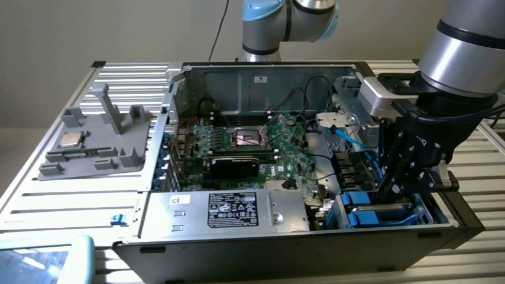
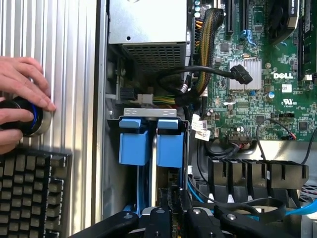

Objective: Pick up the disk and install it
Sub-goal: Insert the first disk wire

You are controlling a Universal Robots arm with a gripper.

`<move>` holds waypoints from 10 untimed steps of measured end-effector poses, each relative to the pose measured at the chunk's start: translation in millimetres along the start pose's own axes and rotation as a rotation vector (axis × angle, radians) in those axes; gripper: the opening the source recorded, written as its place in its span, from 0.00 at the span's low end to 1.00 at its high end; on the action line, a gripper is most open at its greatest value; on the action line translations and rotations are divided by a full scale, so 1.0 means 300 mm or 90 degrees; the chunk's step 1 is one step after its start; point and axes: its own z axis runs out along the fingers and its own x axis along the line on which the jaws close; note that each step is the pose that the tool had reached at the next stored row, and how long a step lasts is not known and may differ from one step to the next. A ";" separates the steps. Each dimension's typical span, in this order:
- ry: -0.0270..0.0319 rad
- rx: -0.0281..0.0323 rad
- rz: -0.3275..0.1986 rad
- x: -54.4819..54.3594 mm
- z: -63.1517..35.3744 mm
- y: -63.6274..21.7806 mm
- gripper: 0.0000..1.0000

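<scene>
the disk (image 2: pixel 154 144) stands on edge in the blue bay (image 1: pixel 384 214) at five o'clock of the case (image 1: pixel 236 236). my gripper (image 1: pixel 392 188) hangs just above it, jaws nearly shut; whether they grip it, i cannot tell. risk: cables (image 2: pixel 198 74) at twelve o'clock could snag.

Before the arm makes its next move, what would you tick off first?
1. Pincer lined up with the drive bay: ok. It hangs low inside the open black computer case, right above the bay.
2. Flat disk in its bright blue plastic frame standing in the bay: ok.
3. Disk pushed fully home: cannot tell.
4. Pincer's hold on the disk: cannot tell.
5. Thick black cable off the blue frame: ok, it lies beside the bay.
6. Person's hand out of the case: ok, it rests on a round knob on the ribbed metal table.
</scene>
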 end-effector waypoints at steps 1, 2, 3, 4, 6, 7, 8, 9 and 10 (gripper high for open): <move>0.0012 -0.0008 0.000 0.000 0.000 -0.001 0.17; 0.0023 -0.0015 0.000 0.000 0.000 -0.002 0.17; 0.0033 -0.0023 0.000 0.000 0.000 -0.003 0.17; 0.0042 -0.0030 0.000 0.000 -0.001 -0.004 0.17; 0.0056 -0.0037 0.000 0.000 -0.002 -0.006 0.17; 0.0056 -0.0040 0.000 0.000 -0.001 -0.007 0.17; 0.0055 -0.0042 0.000 -0.001 -0.001 -0.007 0.17; 0.0054 -0.0042 0.000 -0.001 -0.001 -0.007 0.17; 0.0053 -0.0042 0.000 -0.003 -0.001 -0.007 0.17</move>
